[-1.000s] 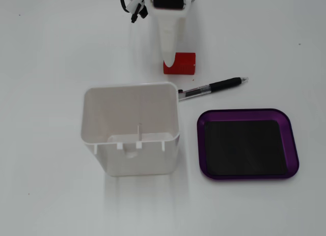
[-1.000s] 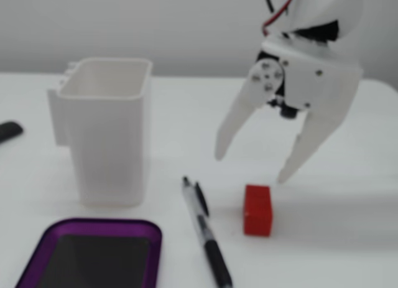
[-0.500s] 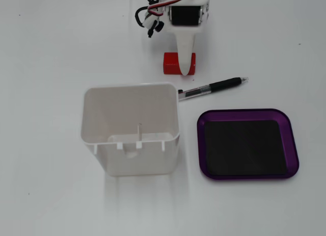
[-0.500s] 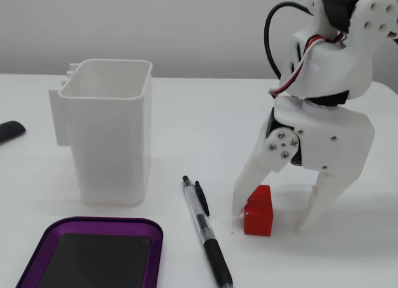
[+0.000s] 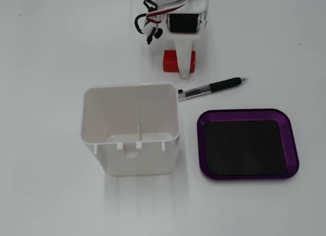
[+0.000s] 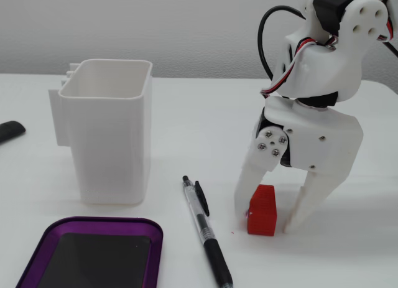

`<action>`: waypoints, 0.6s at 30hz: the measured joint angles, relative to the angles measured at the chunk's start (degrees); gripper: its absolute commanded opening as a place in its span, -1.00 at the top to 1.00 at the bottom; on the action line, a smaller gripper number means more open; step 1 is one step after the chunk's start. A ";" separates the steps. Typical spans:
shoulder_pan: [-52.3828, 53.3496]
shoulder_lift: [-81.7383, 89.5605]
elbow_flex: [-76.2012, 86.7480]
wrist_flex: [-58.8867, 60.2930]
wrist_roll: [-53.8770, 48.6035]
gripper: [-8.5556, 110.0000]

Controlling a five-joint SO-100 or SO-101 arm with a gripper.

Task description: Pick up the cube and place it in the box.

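The red cube (image 5: 170, 61) lies on the white table, and in another fixed view (image 6: 262, 211) it rests between my gripper's two white fingers. My gripper (image 6: 267, 219) is lowered to the table and open. The left finger is at the cube's side and the right finger stands a small gap away. From above, my gripper (image 5: 183, 68) covers the cube's middle. The box, a tall white plastic container, is empty and sits near the table's front; its rim also shows in the other fixed view (image 6: 93, 222).
A purple tray with a black floor lies right of the box, also seen in the other fixed view (image 6: 109, 145). A black and clear pen (image 5: 214, 86) lies between cube and tray (image 6: 205, 232). A dark object (image 6: 9, 131) pokes in at the left edge.
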 measured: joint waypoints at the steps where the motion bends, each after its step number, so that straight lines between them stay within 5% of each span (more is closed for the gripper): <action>1: 0.00 0.00 0.00 0.00 0.00 0.83; 9: 0.00 -0.62 -1.32 0.53 -2.55 0.86; 18: -0.53 12.04 -19.07 18.54 -6.59 0.87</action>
